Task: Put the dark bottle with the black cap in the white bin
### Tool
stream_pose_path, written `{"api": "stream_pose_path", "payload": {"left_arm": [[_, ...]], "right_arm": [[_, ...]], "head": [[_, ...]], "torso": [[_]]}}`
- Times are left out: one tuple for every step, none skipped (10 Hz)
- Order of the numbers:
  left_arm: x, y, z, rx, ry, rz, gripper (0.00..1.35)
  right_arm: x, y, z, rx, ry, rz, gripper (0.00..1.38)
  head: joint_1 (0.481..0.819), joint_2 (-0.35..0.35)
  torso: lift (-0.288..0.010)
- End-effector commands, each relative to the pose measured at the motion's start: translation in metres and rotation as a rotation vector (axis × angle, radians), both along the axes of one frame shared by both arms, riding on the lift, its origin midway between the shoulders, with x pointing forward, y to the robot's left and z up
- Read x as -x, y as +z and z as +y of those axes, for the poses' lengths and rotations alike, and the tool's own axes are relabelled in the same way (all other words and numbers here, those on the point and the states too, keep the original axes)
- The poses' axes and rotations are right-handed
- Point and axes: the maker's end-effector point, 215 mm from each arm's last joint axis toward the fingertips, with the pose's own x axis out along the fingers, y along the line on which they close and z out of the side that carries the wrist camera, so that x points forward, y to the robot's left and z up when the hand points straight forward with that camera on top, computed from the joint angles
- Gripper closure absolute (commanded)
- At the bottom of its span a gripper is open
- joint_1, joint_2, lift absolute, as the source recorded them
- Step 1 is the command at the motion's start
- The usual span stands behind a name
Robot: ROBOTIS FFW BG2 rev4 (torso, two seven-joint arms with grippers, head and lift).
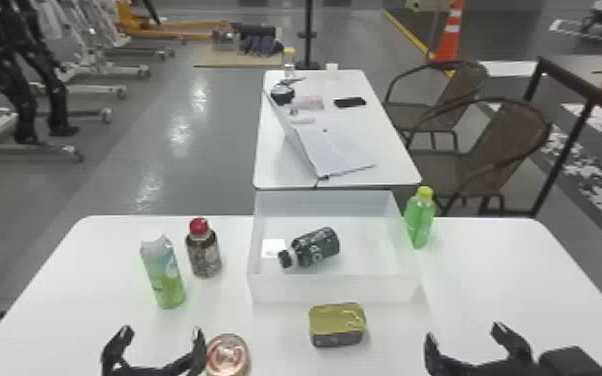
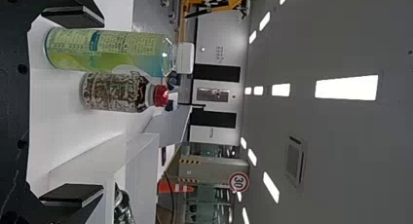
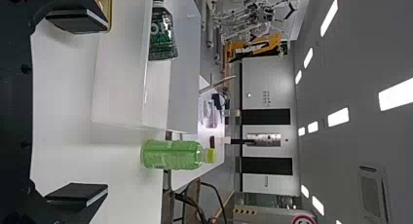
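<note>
White table (image 1: 490,270) held one white bin (image 1: 335,290), dark bottle (image 1: 319,247) inside; left end effector (image 1: 162,331), right end effector (image 1: 464,333) stood open.

The left gripper (image 1: 161,332) and the right gripper (image 1: 465,332) are both black, each with two angular fingers that bend like hooks in the head view and catch pale glints near their tips. Beside the right one sits a black, box-shaped block (image 1: 571,362). In the wrist views the fingers end in flat, wedge-like black pads (image 2: 73,195) with straight edges, a thin grey strip running along the rim. The dark housing (image 3: 14,107) between them has small round dark spots, perhaps screws or recesses, and curved shoulders at the finger roots.
</note>
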Motion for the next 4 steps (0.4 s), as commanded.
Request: {"api": "stream_pose_path", "payload": {"left_arm": [[-0.0006,0.0003,-0.0016,-0.003,-0.001,0.000,0.11],[-0.0006,0.0003,-0.0005,-0.002,0.001,0.000,0.11],[-0.0006,0.0003,-0.0014,-0.002,-0.001,0.000,0.11],[-0.0015,0.0005,-0.0015,-0.001,-0.001,0.001,0.11]], "right_arm": [[0.0029,-0.0032,0.0007,0.005,0.006,0.009,0.13],[0.0026,-0.0008,0.0015,0.007,0.008,0.004,0.13],[0.0031,-0.0016,0.0016,0.007,0.008,0.007,0.13],[0.0037,-0.0048,0.0010,0.003,0.007,0.014,0.13]], "head": [[0.549,0.000],[0.549,0.000],[0.549,0.000],[0.549,0.000]], "torso": [[-0.100],[-0.100],[-0.100],[-0.100]]}}
